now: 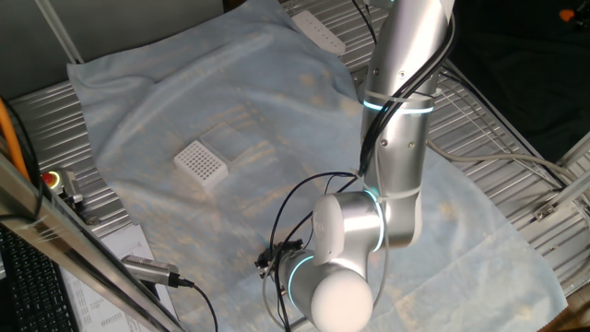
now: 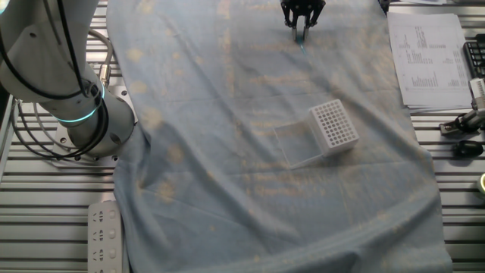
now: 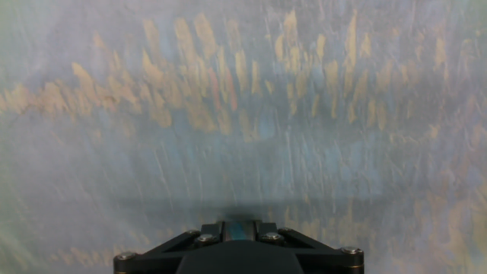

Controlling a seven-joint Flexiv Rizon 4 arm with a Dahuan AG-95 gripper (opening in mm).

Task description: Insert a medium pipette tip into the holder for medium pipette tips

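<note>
The holder for medium pipette tips (image 2: 334, 127) is a small white block with a grid of dark holes. It lies on the pale blue cloth, also seen left of centre (image 1: 200, 163). My gripper (image 2: 301, 27) hangs over the cloth's far edge, well away from the holder. It is shut on the medium pipette tip (image 2: 302, 41), a thin teal cone pointing down from the fingertips. In the hand view the teal tip (image 3: 242, 227) shows clamped between the dark fingers, with only cloth below. The arm's own body partly hides the gripper in the view from its side.
A clear flat tray (image 2: 292, 145) lies against the holder's left side. The arm's base (image 2: 85, 114) stands at the cloth's left edge, with a power strip (image 2: 101, 236) near it. Printed papers (image 2: 426, 57) and small tools (image 2: 462, 125) lie to the right on the metal bench.
</note>
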